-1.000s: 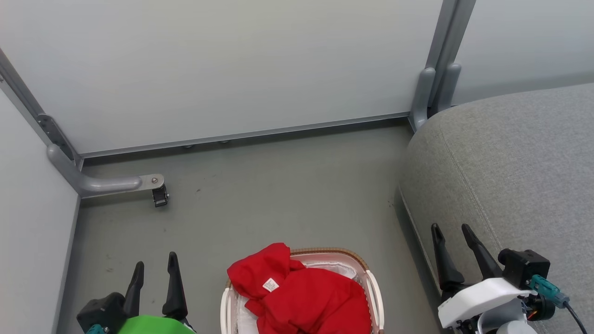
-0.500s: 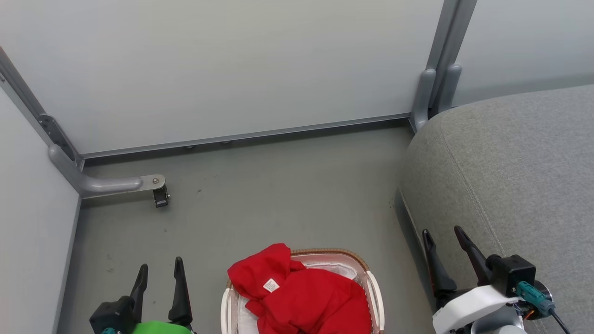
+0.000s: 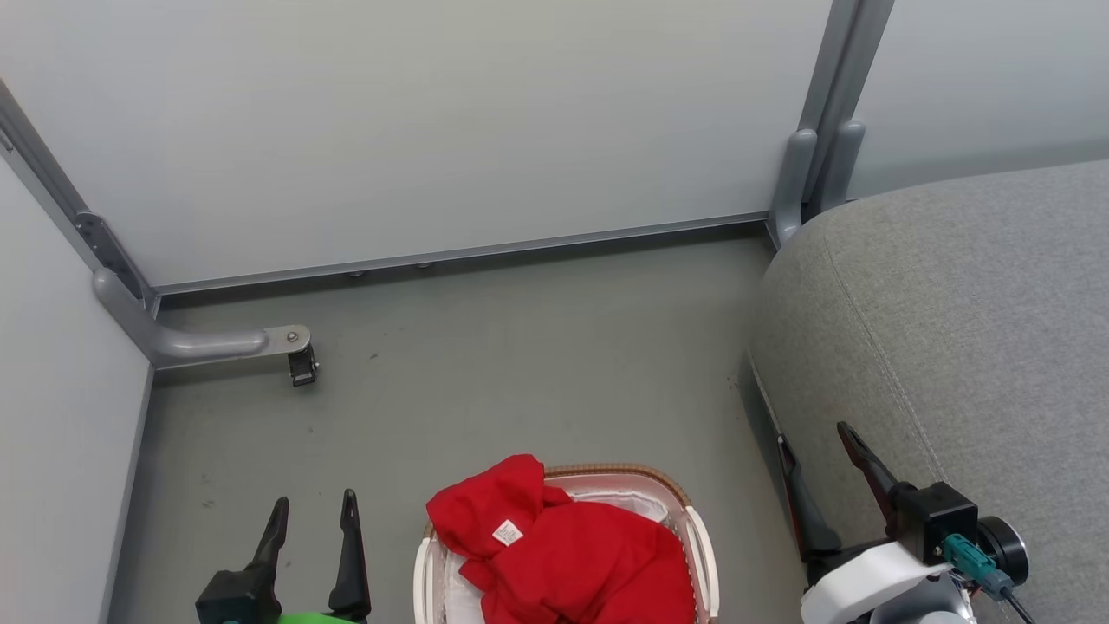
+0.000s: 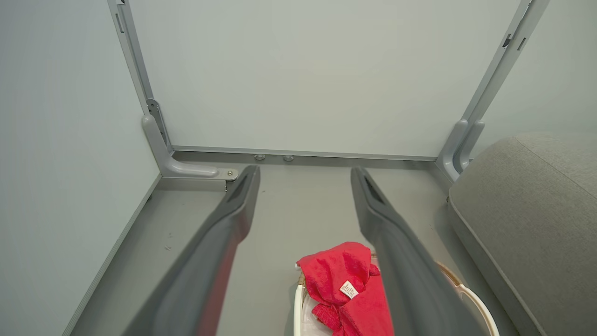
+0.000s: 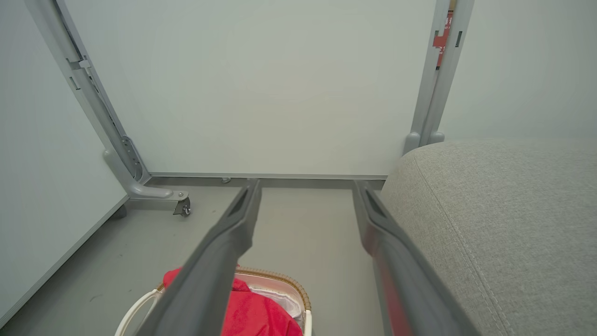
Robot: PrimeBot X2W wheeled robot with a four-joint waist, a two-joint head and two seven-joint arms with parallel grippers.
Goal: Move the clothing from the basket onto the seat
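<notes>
- Left end effector [image 3: 314, 501] and right end effector [image 3: 814, 436] hang with fingers spread, holding nothing.
- Seat [image 3: 953, 329], on the right, carries no garment.
- Basket [image 3: 700, 555] sits near, centre, on the floor [image 3: 520, 364].
- Clothing [image 3: 563, 546] lies heaped inside it; the whole transfer remains.

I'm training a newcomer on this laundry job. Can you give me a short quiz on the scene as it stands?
1. True or false: the clothing lies in the basket.
2. In the head view, on which side of the basket is the seat? A: left. B: right. C: under it.
3. Fill in: the left tool and the right tool are both ____ and hold nothing.
Key: 1 true; 2 B; 3 open.
</notes>
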